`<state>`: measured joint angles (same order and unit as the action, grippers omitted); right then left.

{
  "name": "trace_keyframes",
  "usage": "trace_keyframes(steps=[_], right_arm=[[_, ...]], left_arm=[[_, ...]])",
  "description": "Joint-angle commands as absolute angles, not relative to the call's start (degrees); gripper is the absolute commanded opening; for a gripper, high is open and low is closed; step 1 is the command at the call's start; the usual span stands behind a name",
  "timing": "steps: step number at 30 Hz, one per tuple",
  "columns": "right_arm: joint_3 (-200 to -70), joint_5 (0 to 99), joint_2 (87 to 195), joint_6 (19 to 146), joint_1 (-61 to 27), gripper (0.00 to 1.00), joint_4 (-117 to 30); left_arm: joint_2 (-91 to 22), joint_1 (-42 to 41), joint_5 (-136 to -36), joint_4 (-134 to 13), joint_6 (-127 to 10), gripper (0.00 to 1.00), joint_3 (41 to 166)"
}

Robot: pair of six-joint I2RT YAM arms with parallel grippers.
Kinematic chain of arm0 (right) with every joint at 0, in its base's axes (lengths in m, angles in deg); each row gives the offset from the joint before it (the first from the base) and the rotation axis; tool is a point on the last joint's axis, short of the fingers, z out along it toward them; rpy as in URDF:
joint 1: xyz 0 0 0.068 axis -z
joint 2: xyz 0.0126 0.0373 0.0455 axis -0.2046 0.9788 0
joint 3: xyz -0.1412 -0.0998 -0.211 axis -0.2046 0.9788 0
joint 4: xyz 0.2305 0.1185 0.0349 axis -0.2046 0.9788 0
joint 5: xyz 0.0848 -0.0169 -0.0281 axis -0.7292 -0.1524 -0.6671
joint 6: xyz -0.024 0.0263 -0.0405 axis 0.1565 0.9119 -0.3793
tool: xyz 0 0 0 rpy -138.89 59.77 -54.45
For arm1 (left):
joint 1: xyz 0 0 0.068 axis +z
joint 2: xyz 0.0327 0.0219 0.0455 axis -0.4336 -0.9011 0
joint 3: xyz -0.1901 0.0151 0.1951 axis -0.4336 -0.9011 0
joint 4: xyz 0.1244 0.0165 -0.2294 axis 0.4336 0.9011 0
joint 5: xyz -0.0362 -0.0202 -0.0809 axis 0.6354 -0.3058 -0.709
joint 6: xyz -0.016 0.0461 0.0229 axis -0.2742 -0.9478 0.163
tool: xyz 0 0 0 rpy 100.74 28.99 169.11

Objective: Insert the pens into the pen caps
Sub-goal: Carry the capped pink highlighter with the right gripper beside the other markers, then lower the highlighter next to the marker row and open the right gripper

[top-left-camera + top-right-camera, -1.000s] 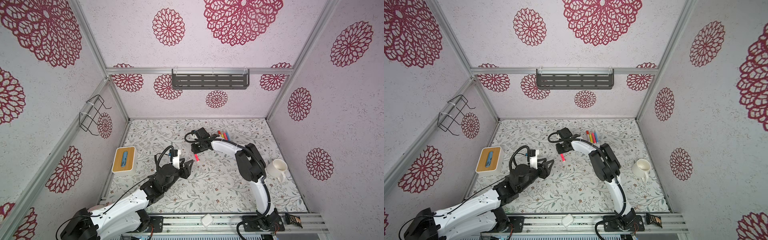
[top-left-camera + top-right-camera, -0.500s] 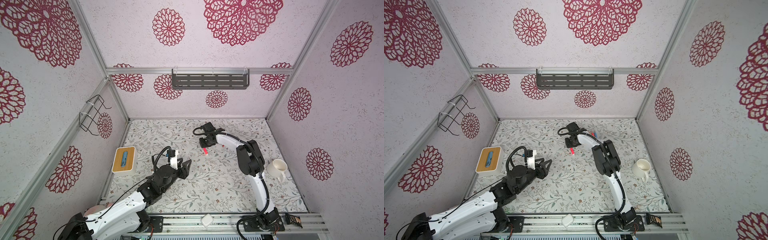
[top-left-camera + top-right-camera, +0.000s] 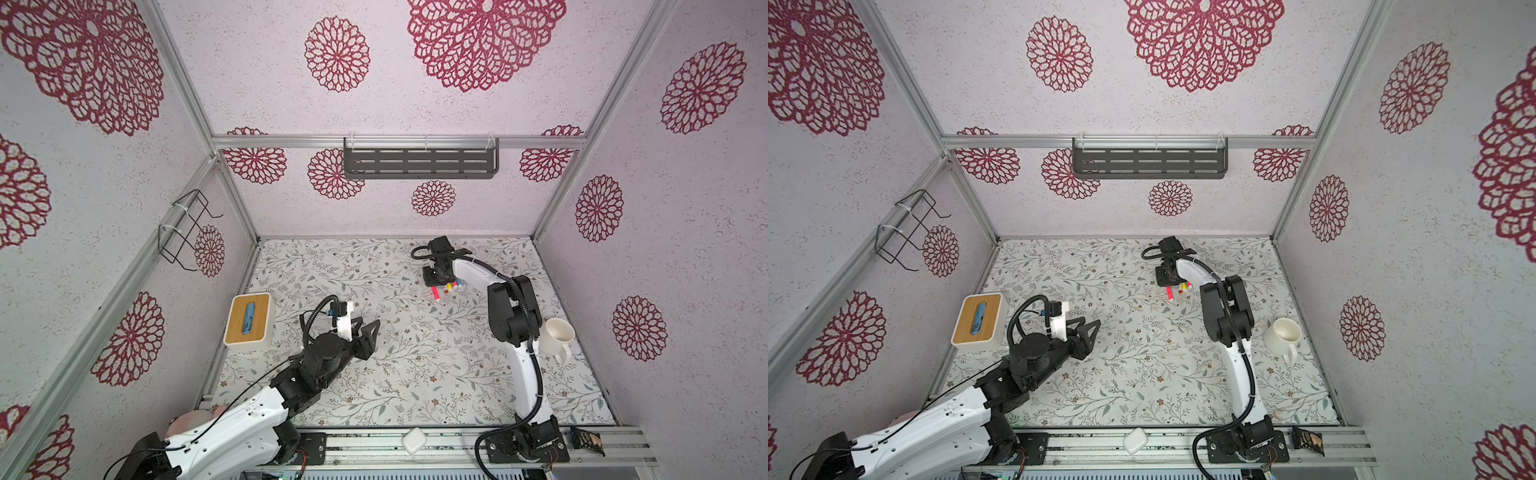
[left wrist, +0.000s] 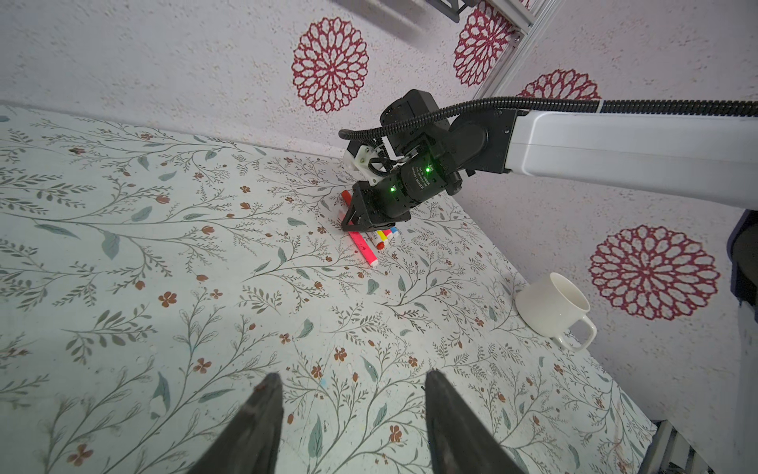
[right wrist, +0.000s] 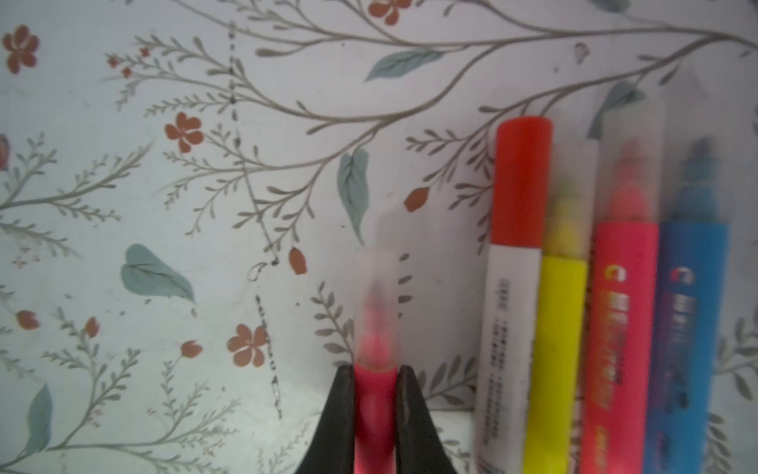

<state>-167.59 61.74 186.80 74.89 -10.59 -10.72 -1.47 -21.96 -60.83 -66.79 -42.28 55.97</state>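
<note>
Table: floral-papered table, inside medallion-papered booth walls.
Right arm: has swung from mid-table to the far side; the right gripper pinches the pink pen, just beside the other pens.
Left gripper: half-spread, empty, hardly moved.
Meaning: probably a finished pen rejoining the others.
Views: only the right wrist view shows the translucent cap on its tip.

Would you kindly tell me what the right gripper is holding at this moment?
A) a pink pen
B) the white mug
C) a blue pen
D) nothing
A: in the right wrist view the right gripper has its fingers shut on a pink pen, while the blue pen lies untouched nearby.
</note>
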Motion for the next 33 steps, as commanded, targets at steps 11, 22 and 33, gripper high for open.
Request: trace_keyframes(steps=[11,22,33], right_arm=[[-167.7,66.1,180.6,76.7,-10.9,0.41,-10.3],[-163.1,62.6,177.2,76.0,-15.6,0.41,-11.5],[-161.2,62.1,180.2,76.6,-16.0,0.42,-11.4]], left_arm=[[1.0,-22.1,-59.8,-65.0,-41.6,0.58,54.8],[1.3,-22.1,-59.9,-64.9,-41.3,0.58,54.8],[1.9,-22.1,-59.9,-64.7,-41.0,0.58,54.4]])
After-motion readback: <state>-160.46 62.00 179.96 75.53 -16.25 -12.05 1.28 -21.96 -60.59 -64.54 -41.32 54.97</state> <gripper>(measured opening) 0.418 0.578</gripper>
